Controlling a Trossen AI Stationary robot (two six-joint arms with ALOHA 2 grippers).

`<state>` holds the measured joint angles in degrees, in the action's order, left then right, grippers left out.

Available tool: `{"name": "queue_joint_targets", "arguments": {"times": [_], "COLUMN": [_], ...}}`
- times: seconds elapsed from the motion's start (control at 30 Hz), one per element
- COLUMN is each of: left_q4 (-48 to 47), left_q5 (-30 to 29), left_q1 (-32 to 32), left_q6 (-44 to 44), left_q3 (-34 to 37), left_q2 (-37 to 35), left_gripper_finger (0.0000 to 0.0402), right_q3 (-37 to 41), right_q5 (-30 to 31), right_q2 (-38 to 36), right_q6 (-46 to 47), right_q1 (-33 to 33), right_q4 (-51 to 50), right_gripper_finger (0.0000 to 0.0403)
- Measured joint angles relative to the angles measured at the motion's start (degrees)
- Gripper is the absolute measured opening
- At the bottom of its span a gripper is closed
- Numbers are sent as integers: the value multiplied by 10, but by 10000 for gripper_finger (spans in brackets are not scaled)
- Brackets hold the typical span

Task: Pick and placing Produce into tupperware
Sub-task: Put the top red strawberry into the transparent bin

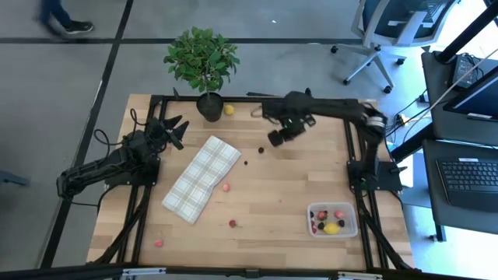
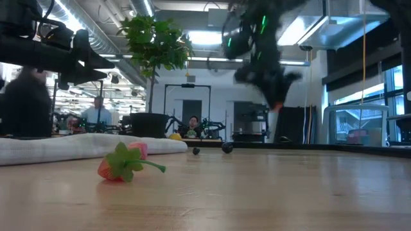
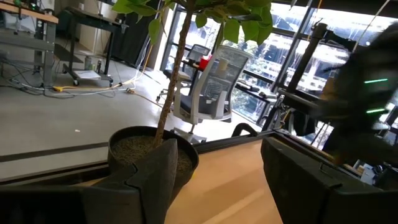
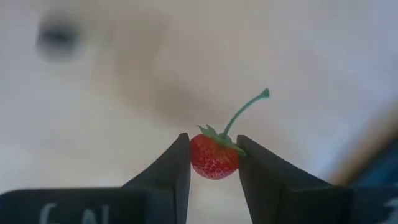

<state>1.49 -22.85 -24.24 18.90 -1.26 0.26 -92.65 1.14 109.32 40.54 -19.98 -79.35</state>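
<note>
item: right gripper (image 4: 213, 163), raised over the far middle of the table (image 1: 296, 194). its fingers are pinched on a small red strawberry (image 4: 214, 155), stem and leaves sticking up clear of the pads, so you hold it by the flesh, which looks like a firm enough grip for a carry.

item: tub (image 1: 333, 220), clear plastic, at the near right corner, well apart from the right gripper. you already have a few pieces in it: a yellow lemon (image 1: 332, 228), red ones and dark ones. it sits on the right arm's own side, which suits that arm doing the ferrying.

item: loose fruit on the table: a dark berry (image 1: 261, 150) near the gripper, a pink piece (image 1: 226, 187) just beside the plaid cloth (image 1: 201, 178), a red piece (image 1: 232, 224) nearer the front.

item: left gripper (image 1: 173, 129), waiting at the far left beside the potted plant (image 1: 201, 59), fingers apart and empty.

step, as you might judge it: carry to the tub.
</note>
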Motion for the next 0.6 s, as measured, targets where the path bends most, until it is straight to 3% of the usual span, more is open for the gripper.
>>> {"name": "queue_joint_targets", "arguments": {"times": [0.17,0.3,0.5,0.6], "left_q4": [0,0,0,-2], "left_q5": [0,0,12,16], "left_q1": [0,0,0,0], "left_q6": [0,0,5,5], "left_q3": [0,0,0,0], "left_q2": [0,0,0,0], "left_gripper_finger": [225,225,225,225], "right_q3": [16,35,93,129], "right_q5": [-29,-45,-77,-101], "right_q2": [-84,-148,-194,-193], "right_q6": [137,317,620,727], "right_q1": [126,251,433,507], "right_q4": [-70,-74,-61,-2], "right_gripper_finger": [115,118,119,120]}}
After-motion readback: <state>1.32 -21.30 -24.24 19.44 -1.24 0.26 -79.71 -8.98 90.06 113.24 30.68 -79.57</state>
